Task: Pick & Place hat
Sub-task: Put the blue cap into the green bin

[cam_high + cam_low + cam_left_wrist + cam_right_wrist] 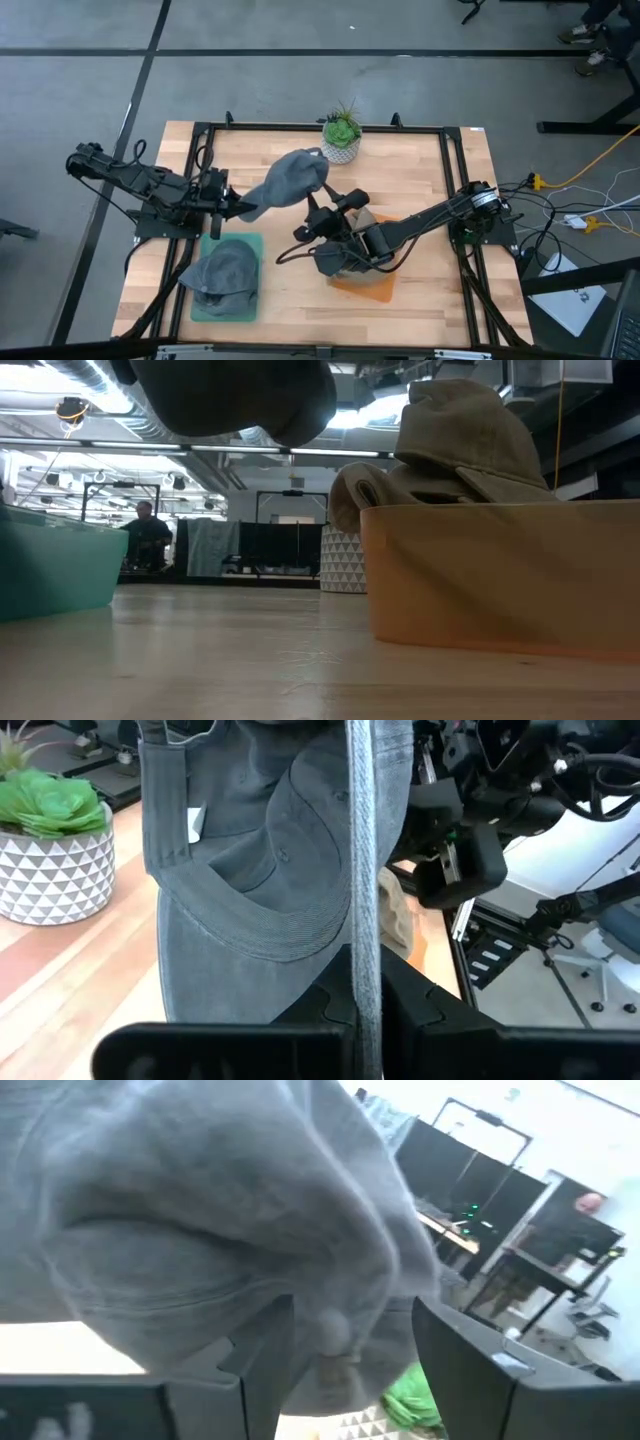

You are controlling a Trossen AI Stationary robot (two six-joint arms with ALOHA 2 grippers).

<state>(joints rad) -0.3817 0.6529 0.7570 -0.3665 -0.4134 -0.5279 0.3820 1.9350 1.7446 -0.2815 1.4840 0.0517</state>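
Observation:
A grey hat (292, 178) hangs in the air over the middle of the table, seen from below in the low view as a dark shape (240, 395). My left gripper (238, 208) is shut on its brim, coming from the table's left. My right gripper (314, 210) stands open at the hat's right side. The crown (250, 1230) fills its wrist view, and the top button (330, 1330) lies between the spread fingers; whether they touch, I cannot tell. A second grey hat (225, 270) rests on a green tray (250, 243). My left gripper pinches the hat's brim (362, 920) at its outer edge between the two fingers (325, 1005). The brim stands on edge in the hold. The fingers come roughly level from the table's left. The hat is lifted clear of the table, its open underside (250, 870) facing the gripper.
An orange tray (370, 288) at the near right holds a tan hat (460, 440), right under my right arm. A potted succulent (342, 135) stands at the far edge. A black frame (300, 127) borders the table.

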